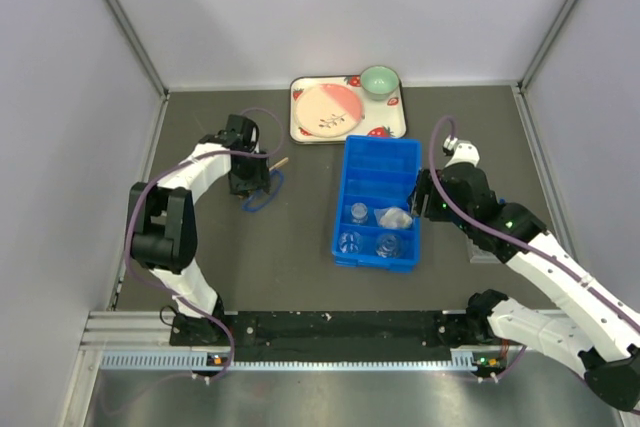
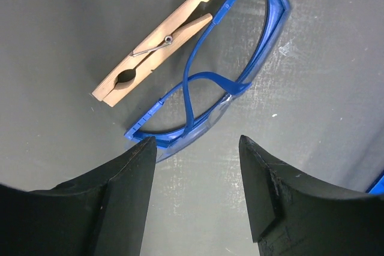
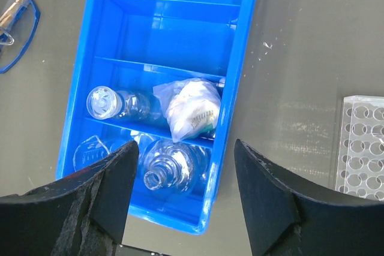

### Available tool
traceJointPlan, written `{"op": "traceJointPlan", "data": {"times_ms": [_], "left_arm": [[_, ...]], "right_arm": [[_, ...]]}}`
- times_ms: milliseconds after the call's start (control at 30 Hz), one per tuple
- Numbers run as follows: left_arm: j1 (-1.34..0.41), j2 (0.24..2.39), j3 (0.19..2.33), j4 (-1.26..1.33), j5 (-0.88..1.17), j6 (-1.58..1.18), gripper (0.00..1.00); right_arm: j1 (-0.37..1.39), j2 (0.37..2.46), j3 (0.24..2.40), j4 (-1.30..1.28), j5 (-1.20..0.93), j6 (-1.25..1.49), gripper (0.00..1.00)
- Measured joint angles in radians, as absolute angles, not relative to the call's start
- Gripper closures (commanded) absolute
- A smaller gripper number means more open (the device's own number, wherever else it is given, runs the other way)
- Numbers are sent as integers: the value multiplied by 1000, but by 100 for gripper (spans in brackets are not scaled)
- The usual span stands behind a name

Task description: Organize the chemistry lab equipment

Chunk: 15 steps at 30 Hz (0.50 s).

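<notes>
My left fingers [image 2: 135, 172] stand spread and empty above the table [image 2: 60, 28]. The blue safety glasses [image 2: 237, 86] lie just ahead of the tips, mid-frame in the left wrist view. Their long axis runs from lower left to upper right, alongside the wooden clamp [image 2: 153, 55]. My right fingers [image 3: 114, 178], also spread, hang over the blue bin [image 3: 162, 34], well apart from the glasses, so the left arm is the nearer one.
</notes>
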State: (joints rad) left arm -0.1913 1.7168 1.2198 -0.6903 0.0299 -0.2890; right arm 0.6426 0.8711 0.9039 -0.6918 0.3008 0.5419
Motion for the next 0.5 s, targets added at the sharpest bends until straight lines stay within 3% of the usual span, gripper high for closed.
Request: {"op": "traceJointPlan", "data": {"times_ms": [167,300,500], "left_arm": [[-191,1744,1213,-682,38,-291,44],[-191,1744,1188,-678,48,-303,65],[-193,1744,1166,-673,84,-324,74]], "right_arm": [[643,861,890,-690,301,543,34],[643,845,889,-688,301,543,34],[643,822,871,-688,301,543,34]]}}
